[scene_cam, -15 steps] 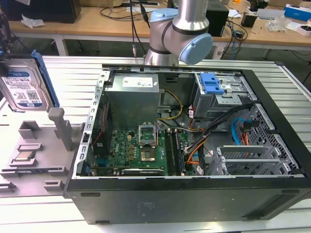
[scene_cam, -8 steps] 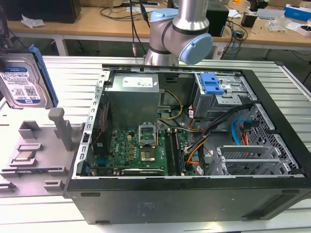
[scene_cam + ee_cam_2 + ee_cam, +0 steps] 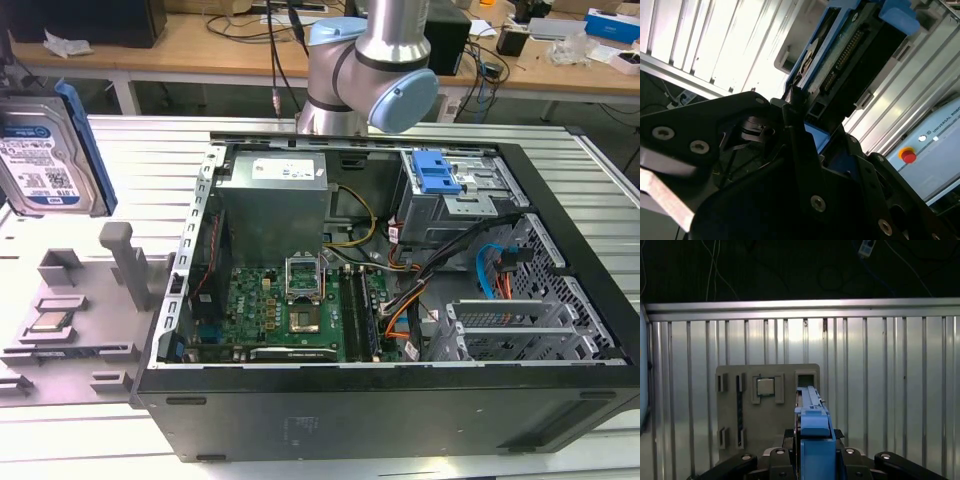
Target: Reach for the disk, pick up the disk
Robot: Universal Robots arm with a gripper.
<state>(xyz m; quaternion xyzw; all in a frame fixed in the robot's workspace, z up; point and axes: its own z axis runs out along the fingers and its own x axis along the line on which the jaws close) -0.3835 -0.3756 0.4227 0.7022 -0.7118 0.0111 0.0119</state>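
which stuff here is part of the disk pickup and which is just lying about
Job: disk, gripped in the tool.
Lying about: chip, grey fixture, computer case, blue latch.

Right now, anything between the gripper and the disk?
Nothing visible does. In both wrist views the disk sits right at the gripper, edge-on to it, with nothing else in the gap between them.

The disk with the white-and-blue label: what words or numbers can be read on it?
No text on it can be quoted.
The disk: in the exterior view its label carries barcodes and several lines of print, all too small to read.
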